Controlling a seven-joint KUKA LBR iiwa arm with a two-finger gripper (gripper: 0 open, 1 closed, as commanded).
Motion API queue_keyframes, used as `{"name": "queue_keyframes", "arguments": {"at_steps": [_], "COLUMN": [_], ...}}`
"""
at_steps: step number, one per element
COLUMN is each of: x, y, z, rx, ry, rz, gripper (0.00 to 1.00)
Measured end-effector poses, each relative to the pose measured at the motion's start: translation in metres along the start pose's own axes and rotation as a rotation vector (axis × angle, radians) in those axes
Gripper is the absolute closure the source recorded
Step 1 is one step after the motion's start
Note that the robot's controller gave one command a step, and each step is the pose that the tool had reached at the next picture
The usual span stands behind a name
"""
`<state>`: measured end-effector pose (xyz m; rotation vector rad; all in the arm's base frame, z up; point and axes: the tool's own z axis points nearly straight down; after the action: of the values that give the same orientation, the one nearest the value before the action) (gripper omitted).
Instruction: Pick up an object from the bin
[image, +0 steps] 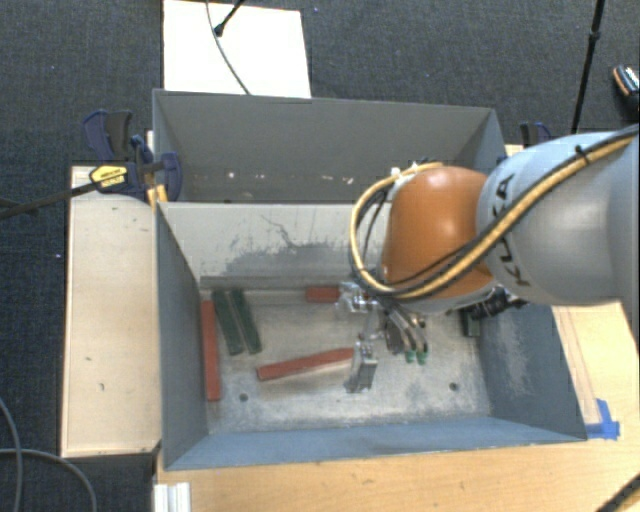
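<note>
From my station I look down into the grey metal bin (185, 320), which is the largest thing here; its floor is scratched and mostly bare. The arm (570, 230) comes in from the right, over the right wall of the bin. Its wrist carries a round orange cover (430, 225), and black and yellow cables (358, 240) loop around the left side of that cover.

Below the cover the gripper (361, 375) hangs low over the middle of the floor, a little toward the front. I cannot tell whether it is open or closed, and I see nothing held in it.

The thing nearest to it is a red-brown bar (300, 367). This bar lies flat on the floor, almost across the bin, with its right end a little higher in my view. The tip of the gripper is just beside that right end. If it touches the bar, I cannot say.

A longer red bar (210, 350) lies along the foot of the left wall. Just to the right of it two dark green bars (232, 325) lie side by side, slightly slanted. A small red block (322, 294) lies near the back wall, just left of the gripper's upper part in my view.
</note>
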<state>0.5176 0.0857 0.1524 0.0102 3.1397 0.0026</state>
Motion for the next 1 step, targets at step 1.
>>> {"name": "queue_keyframes", "arguments": {"at_steps": [1], "x": [-0.0286], "y": [0.0021], "z": [0.0864], "rx": [0.002], "ry": [0.006], "rz": [-0.064], "gripper": [0.00]}}
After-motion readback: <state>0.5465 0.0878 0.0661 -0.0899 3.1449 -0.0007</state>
